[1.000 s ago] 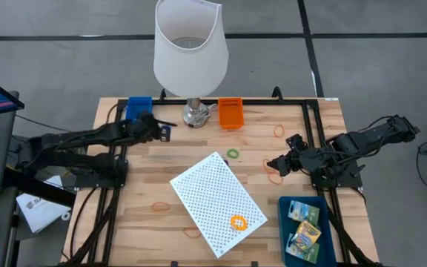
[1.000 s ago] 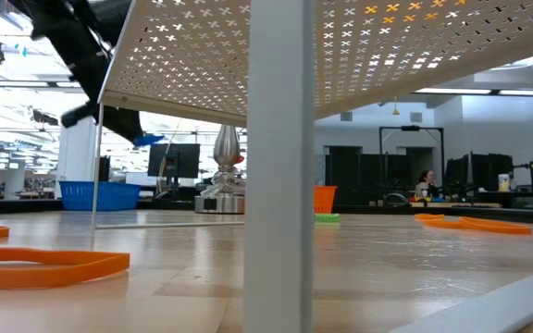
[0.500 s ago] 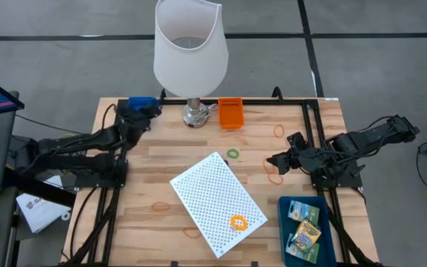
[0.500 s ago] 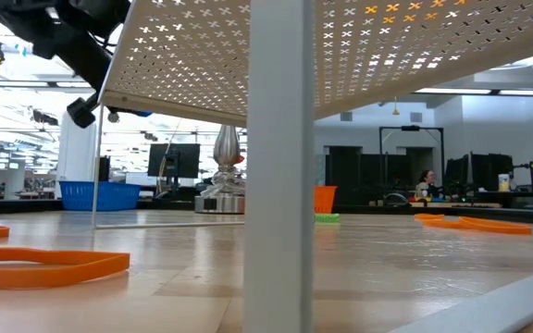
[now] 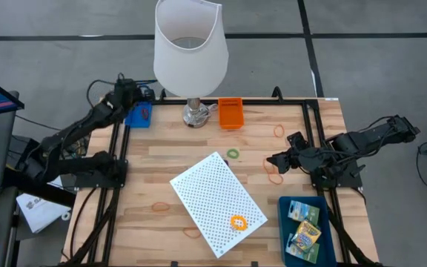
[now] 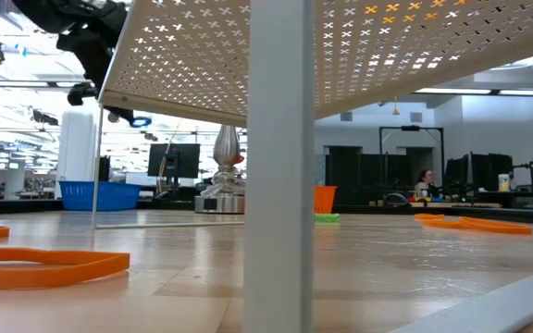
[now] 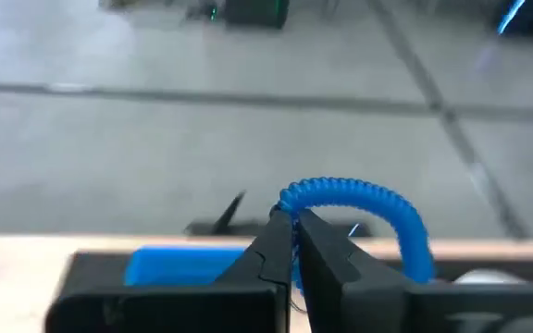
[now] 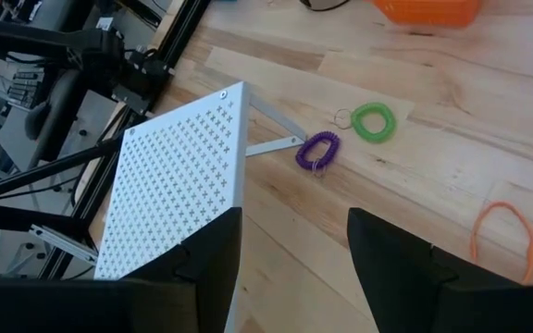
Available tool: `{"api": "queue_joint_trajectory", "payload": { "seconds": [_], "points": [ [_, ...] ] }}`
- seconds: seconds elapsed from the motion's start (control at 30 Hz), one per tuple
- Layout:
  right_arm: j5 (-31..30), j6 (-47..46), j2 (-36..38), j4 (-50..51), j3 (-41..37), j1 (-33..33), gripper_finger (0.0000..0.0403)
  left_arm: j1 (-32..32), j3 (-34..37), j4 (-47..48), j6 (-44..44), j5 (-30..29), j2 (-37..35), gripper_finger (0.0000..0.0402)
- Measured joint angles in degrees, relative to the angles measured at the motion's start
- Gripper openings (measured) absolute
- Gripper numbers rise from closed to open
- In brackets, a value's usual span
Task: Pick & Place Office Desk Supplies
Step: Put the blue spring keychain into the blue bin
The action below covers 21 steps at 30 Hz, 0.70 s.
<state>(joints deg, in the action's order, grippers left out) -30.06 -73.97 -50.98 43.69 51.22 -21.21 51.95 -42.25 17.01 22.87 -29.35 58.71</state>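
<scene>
The left tool [image 7: 292, 242] is pinched shut on a blue coiled ring [image 7: 364, 208], which loops up and to one side of the closed fingertips; seen from above, this tool [image 5: 128, 95] hangs over the blue bin [image 5: 138, 115] at the far left corner of the counter [image 5: 161, 159]. The grip catches only one end of the coil, so I judge it could slide out or swing wide of the bin on release, landing on the floor beyond the edge. The right tool [image 8: 294, 254] waits with its fingers apart above the right side of the counter, looking toward a purple ring [image 8: 317, 149], a green ring [image 8: 374, 120] and an orange rubber band [image 8: 501, 229]. Other supplies lie scattered: a band near the front left [image 5: 160, 207], three printed packages [image 5: 305, 225] in a blue tray at the front right, and an orange bin [image 5: 230, 113] beside the lamp base [image 5: 193, 113]. The white perforated panel [image 5: 217, 203] blocks much of the low view, and the blue bin is partly hidden by the arm, though a red item inside it shows from above.
</scene>
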Motion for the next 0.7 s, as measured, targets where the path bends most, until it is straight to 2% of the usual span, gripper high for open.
{"api": "queue_joint_trajectory", "payload": {
  "seconds": [0.13,0.27,0.5,0.7],
  "points": [
    [0.0,-0.6,0.0,0.5,0.0,0.0,0.0194,-0.3,-4.0,10.5,-2.8,2.4,5.2,0.0],
    [0.0,-0.6,0.0,0.7,0.0,0.0,0.0194,-0.4,-7.4,18.2,-3.2,1.9,10.0,0.0],
    [0.0,-0.6,0.0,0.9,0.0,0.0,0.0194,-2.0,-8.8,23.4,-0.9,-4.5,16.6,0.0],
    [0.0,-0.4,0.0,0.9,0.0,-0.2,0.0194,-2.8,-8.8,27.1,8.9,-8.9,21.2,0.0]
  ]
}}
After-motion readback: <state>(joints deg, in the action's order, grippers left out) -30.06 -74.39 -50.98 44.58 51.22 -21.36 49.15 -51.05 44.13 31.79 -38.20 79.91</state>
